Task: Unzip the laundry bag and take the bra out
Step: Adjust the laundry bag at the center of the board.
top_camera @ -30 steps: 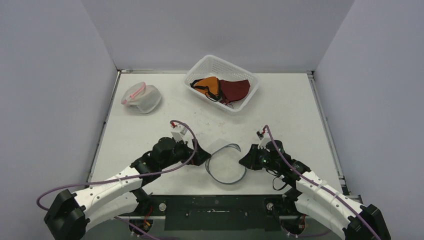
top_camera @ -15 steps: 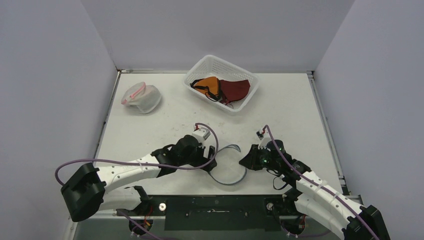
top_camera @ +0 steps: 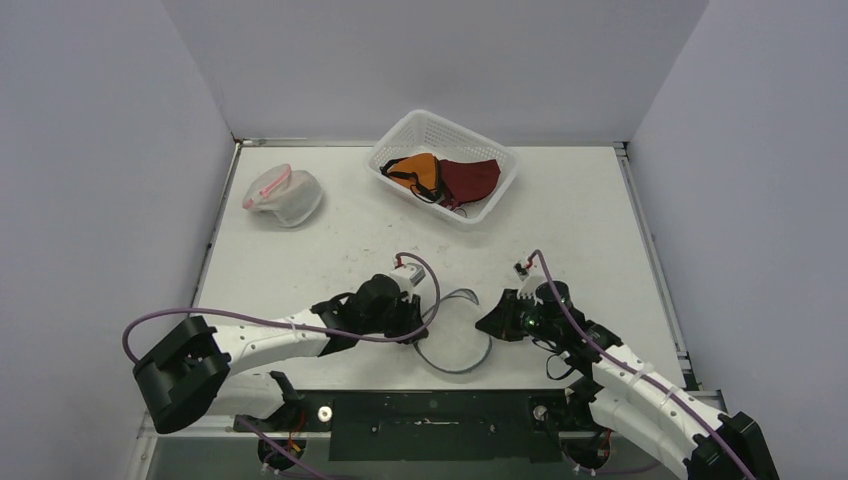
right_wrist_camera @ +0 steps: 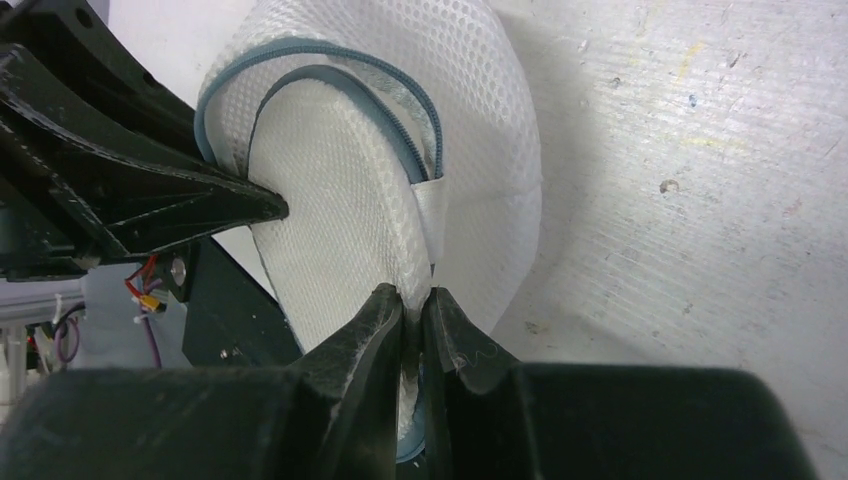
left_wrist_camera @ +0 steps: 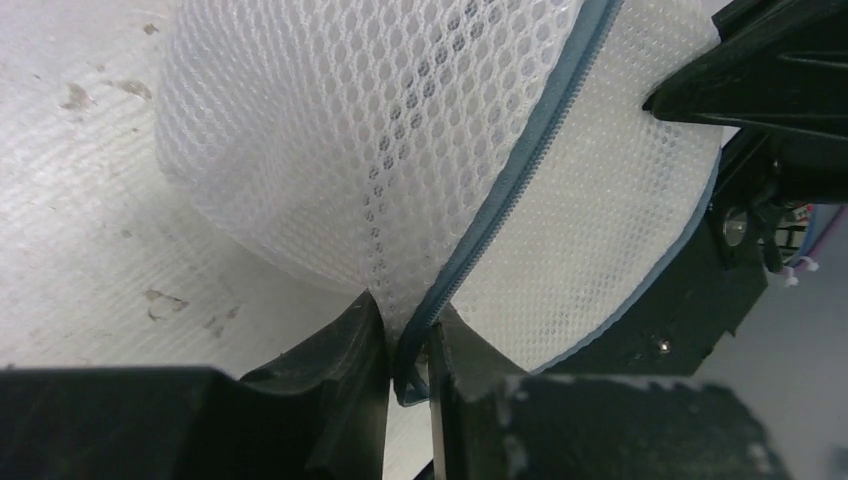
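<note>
Looking down from the top camera, the laundry bag (top_camera: 455, 338) sits near the front edge of the table (top_camera: 600, 230), right between the two arms. The left gripper (top_camera: 411, 325) is at its left side, the right gripper (top_camera: 489, 325) at its right, both touching it. Farther back, a white basket (top_camera: 511, 166) holds an orange garment (top_camera: 424, 172) and a maroon garment (top_camera: 471, 180). Off to the back left lies a second mesh bag (top_camera: 284, 196) with pink trim, well apart from the arms.

Over to the left wrist camera: the left gripper (left_wrist_camera: 406, 350) has its fingers (left_wrist_camera: 352, 345) pinched together on the laundry bag (left_wrist_camera: 340, 130), right where the grey-blue zipper (left_wrist_camera: 520, 180) runs down between them. The mesh bulges up from the table (left_wrist_camera: 80, 250). The right gripper's black finger (left_wrist_camera: 760, 80) shows at the top right, against the bag.

Now the right wrist camera: the right gripper (right_wrist_camera: 415, 322) is clamped on the lower edge of the laundry bag (right_wrist_camera: 330, 220), fingers (right_wrist_camera: 368, 325) nearly touching with mesh between them. The zipper (right_wrist_camera: 400, 95) curves in a double line around the top. The left gripper's finger (right_wrist_camera: 150, 185) presses in from the left. I cannot tell what is inside the bag.
</note>
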